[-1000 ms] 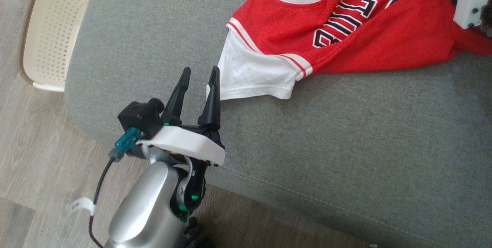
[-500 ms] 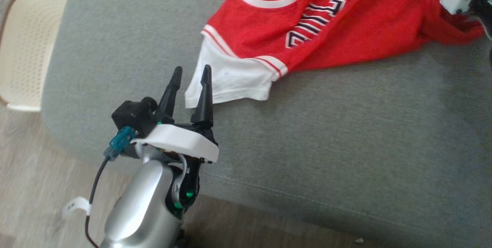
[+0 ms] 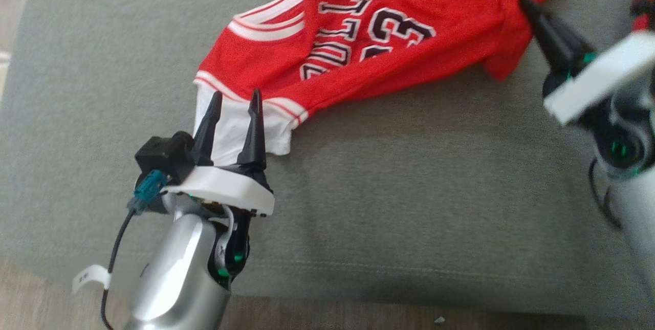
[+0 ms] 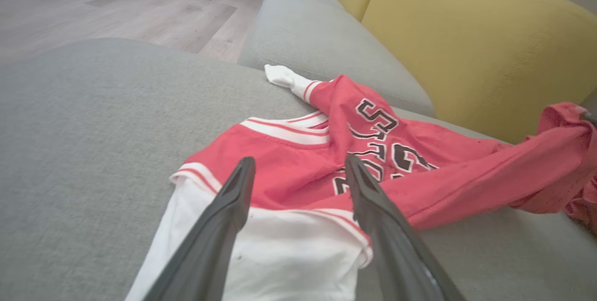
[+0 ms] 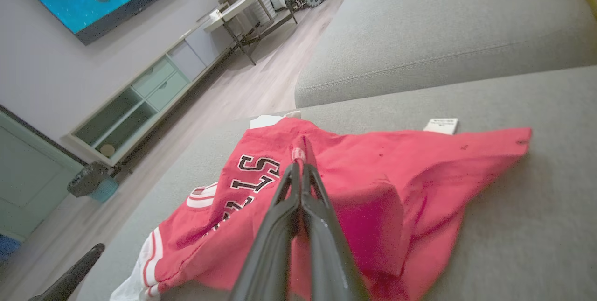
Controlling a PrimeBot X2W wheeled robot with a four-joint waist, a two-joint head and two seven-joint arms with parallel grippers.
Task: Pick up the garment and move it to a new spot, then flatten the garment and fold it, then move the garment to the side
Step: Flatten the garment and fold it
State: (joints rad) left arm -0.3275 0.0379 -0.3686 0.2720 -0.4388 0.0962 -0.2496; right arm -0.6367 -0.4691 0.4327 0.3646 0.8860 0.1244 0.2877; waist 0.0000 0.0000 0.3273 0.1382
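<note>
Two grippers are seen at opposite ends of a red jersey point(image 3: 389, 48), which is spread, rumpled and partly doubled over, across the grey sofa seat point(image 3: 409, 192). The left gripper point(image 3: 236, 93) is held with its jaws wide apart, its two dark fingers poised over the white sleeve point(image 3: 233, 128) at the garment's near left end; whether the cloth is touched by them cannot be told. The right gripper point(image 3: 523, 2) is closed tight, and a pinch of red fabric at the jersey's right edge is clamped between its fingertips, raised into a small ridge in the right wrist view. Black-and-white lettering is shown on the chest. A yellow backrest point(image 4: 466, 35) is seen behind the seat, and a small white label point(image 5: 440, 126) at the jersey's far edge.
</note>
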